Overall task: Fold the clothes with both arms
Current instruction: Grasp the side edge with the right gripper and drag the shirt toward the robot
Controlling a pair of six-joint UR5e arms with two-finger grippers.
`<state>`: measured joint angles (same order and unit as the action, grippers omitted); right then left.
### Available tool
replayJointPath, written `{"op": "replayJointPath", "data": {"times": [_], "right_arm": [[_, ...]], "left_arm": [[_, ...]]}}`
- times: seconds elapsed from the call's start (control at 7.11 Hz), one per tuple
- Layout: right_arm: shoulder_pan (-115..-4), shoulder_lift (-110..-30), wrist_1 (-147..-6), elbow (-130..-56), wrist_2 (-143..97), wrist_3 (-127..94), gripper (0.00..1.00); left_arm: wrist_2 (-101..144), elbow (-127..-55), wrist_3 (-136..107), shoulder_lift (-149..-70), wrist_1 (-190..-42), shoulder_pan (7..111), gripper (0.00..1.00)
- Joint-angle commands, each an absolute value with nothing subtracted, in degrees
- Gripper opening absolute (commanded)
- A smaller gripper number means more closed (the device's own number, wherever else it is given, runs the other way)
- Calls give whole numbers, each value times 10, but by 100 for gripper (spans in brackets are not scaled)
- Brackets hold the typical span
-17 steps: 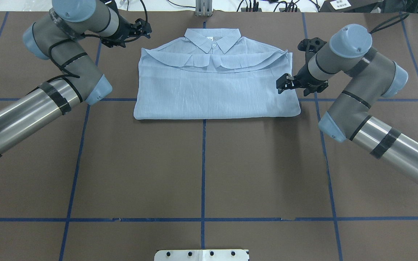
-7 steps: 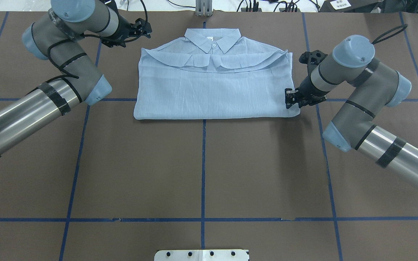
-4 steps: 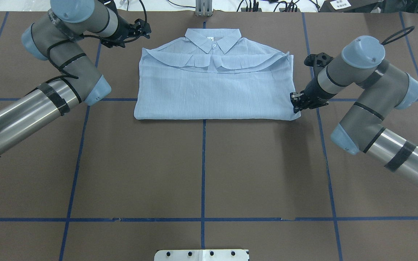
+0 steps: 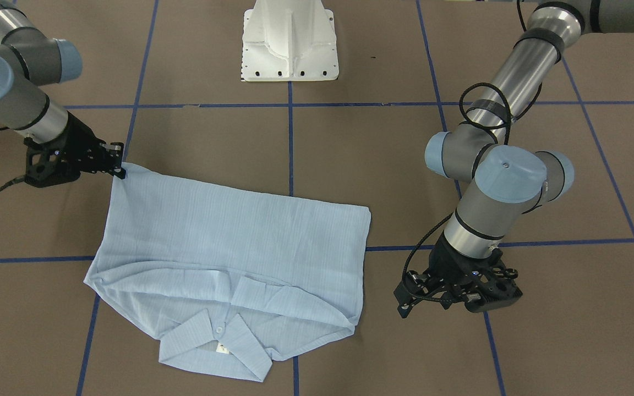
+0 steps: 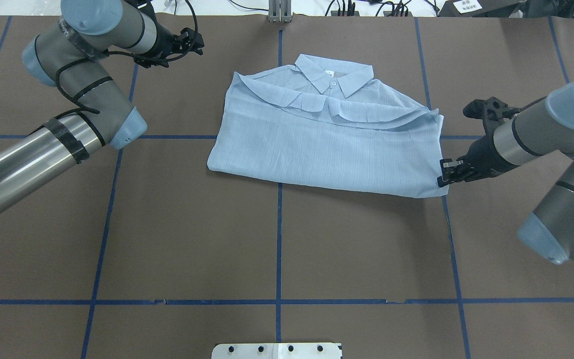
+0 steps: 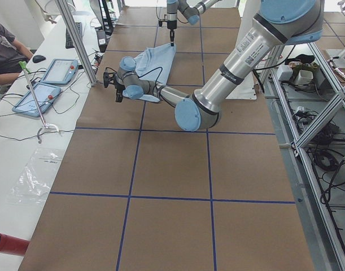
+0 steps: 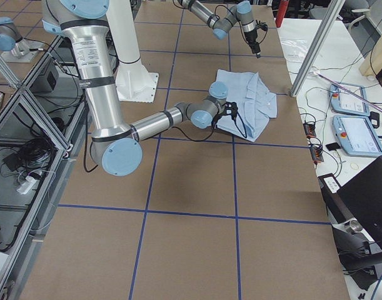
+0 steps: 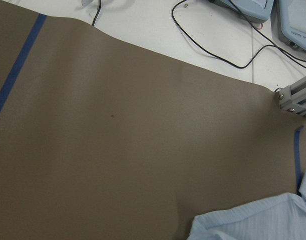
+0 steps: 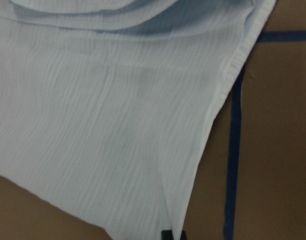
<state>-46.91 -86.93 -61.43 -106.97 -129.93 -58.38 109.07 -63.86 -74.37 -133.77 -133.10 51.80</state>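
The pale-blue shirt (image 5: 327, 144) lies folded and skewed on the brown table, collar (image 5: 334, 75) at the far side. My right gripper (image 5: 445, 174) is shut on its near right corner, and the same pinch shows in the front view (image 4: 120, 168). In the right wrist view the cloth (image 9: 117, 125) covers the left and middle of the frame, with both fingertips (image 9: 167, 234) at the bottom edge. My left gripper (image 5: 195, 42) stands open over bare table, well left of the shirt's far corner (image 8: 253, 220); the front view has this gripper (image 4: 403, 301) beside the collar end.
Blue tape lines (image 5: 279, 239) cross the brown table cover. The white pedestal (image 4: 289, 38) stands at the robot's side. A metal post (image 5: 279, 12) rises at the far edge. A seated person (image 6: 5, 48) and tablets (image 6: 59, 70) occupy the side bench.
My right gripper closed on the shirt's near right corner and dragged it right and toward the robot. The whole shirt slid right and turned. The left arm barely shifted.
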Motion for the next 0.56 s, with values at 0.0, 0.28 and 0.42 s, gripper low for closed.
{"op": "replayJointPath", "data": {"times": [0.0, 0.28, 0.42], "right_arm": [[-404, -952, -613, -1173, -1342, -585, 0], [-298, -1004, -612, -1244, -1343, -591, 0], [-248, -1008, -605, -1258, -1343, -592, 0]], "left_arm": [[1090, -649, -745, -1334, -1331, 517, 98], [1090, -664, -764, -1331, -1331, 513, 98], [1091, -691, -771, -1312, -1330, 512, 98]]}}
